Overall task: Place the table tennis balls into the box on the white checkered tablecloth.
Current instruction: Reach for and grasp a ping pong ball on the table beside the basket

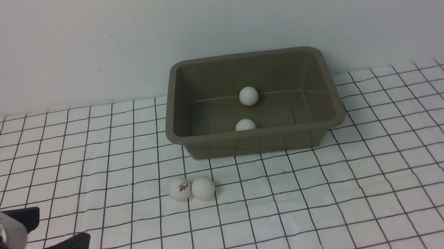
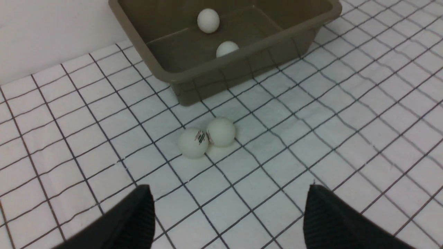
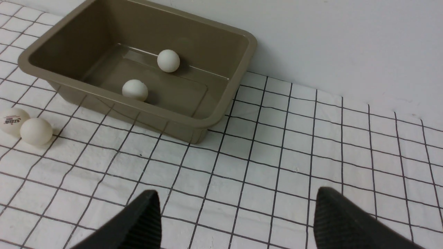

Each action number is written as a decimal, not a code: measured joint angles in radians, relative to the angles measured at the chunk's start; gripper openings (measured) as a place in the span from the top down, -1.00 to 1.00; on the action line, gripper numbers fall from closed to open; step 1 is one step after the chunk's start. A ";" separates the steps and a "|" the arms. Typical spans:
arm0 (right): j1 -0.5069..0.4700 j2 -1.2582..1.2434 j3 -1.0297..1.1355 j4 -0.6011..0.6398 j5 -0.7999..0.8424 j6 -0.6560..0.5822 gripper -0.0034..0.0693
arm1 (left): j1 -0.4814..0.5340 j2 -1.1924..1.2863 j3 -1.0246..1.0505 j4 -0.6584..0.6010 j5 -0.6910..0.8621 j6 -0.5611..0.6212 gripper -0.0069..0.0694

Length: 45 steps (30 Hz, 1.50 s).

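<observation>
Two table tennis balls [image 1: 179, 188] lying touching, lower centre of front view; light, smooth, probably rolling easily, so gripping across middle. Left gripper [image 2: 228, 193], right gripper [image 3: 237, 197] both gaping wide

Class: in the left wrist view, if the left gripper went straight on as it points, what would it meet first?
Probably the two touching balls on the tablecloth, lying ahead of the open left gripper; the box stands beyond them. Depth is unclear, so it might reach cloth first.
</observation>
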 joint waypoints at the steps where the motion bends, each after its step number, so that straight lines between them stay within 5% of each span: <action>1: 0.000 -0.019 0.018 0.002 -0.002 0.002 -0.56 | 0.000 0.000 0.000 -0.017 -0.007 0.001 -0.55; 13: 0.000 -0.045 0.033 0.004 0.006 -0.001 -0.56 | 0.000 0.217 -0.001 -0.061 -0.007 0.105 -0.55; 26: 0.000 -0.045 0.033 0.004 -0.007 -0.004 -0.56 | -0.002 0.765 -0.198 -0.331 -0.060 0.513 -0.55; 32: 0.000 -0.045 0.033 0.004 -0.019 -0.004 -0.56 | -0.022 0.899 -0.295 -0.331 -0.088 0.690 -0.55; 45: 0.000 -0.045 0.034 0.004 -0.020 0.015 -0.56 | -0.179 1.096 -0.340 -0.216 -0.341 0.809 -0.55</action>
